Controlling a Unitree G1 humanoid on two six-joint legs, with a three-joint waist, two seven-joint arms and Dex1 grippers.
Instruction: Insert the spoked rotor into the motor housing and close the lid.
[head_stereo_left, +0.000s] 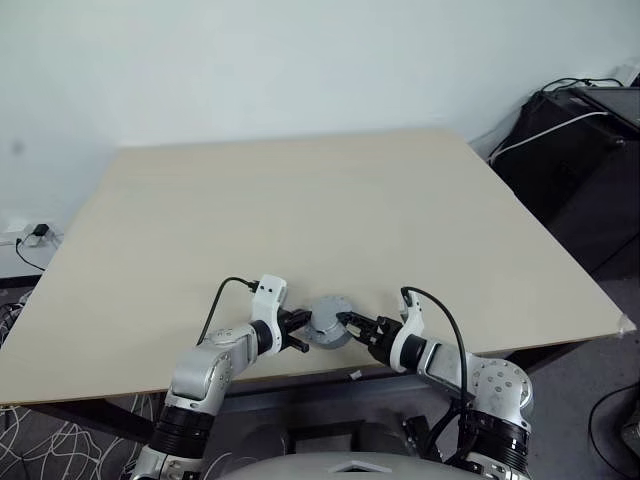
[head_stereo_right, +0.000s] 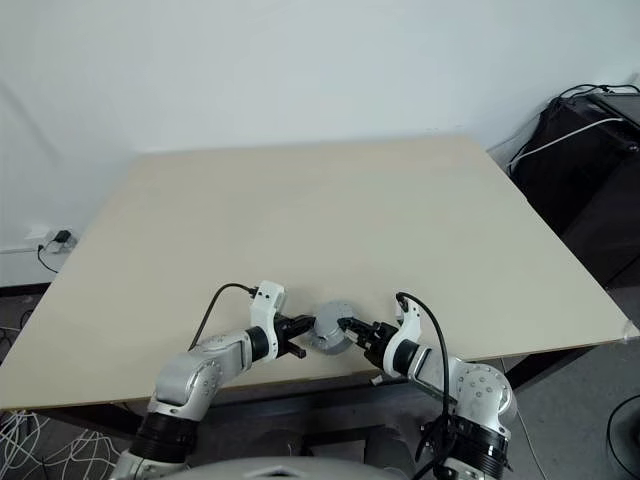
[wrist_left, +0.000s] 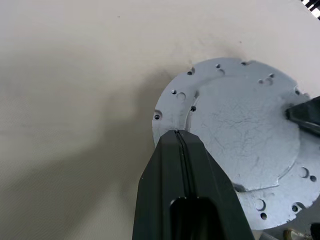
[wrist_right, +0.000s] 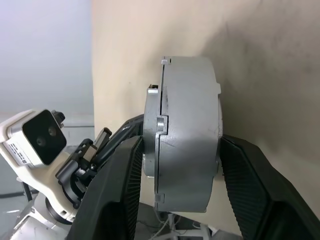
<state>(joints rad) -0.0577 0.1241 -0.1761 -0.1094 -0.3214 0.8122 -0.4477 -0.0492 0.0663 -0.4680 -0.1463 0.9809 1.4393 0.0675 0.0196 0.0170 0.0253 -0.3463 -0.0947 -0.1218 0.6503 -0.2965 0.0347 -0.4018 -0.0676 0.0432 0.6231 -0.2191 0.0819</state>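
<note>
Grey round housing (head_stereo_left: 328, 322) held up off the table (head_stereo_left: 300, 200), near its front edge, directly between the two grippers. Lid (wrist_left: 245, 135) on top and seated; seam between lid and body visible in the right wrist view, running round the side. No copper winding or spoked disc to be seen from outside.

Left gripper (head_stereo_left: 303, 332): closed, holding nothing. Fingers (wrist_left: 180, 190) pressed flat together, with a thin line between them. Tip at the lid's rim, just past the ring of small holes, touching or very nearly; contact not certain. Housing straight ahead of the tip. Bare table off to the side of the fingers, away from the right arm.

Right gripper (head_stereo_left: 352, 322): clamped on the housing. Fingers (wrist_right: 125, 190) part-way apart, one on each side of the grey body and both against it, with no gap visible on either side. Housing seen edge-on from this wrist, sitting between the fingertips rather than deep in the jaws. One dark tip of this gripper also resting on the far edge of the lid, opposite the left gripper's tip.

Left wrist camera block (wrist_right: 37, 137), white, just beyond the housing as seen from the right gripper.

Far from both grippers: black cases (head_stereo_left: 580, 150) with cables beyond the table's right edge, and a wall socket (head_stereo_left: 35, 235) off its left.
</note>
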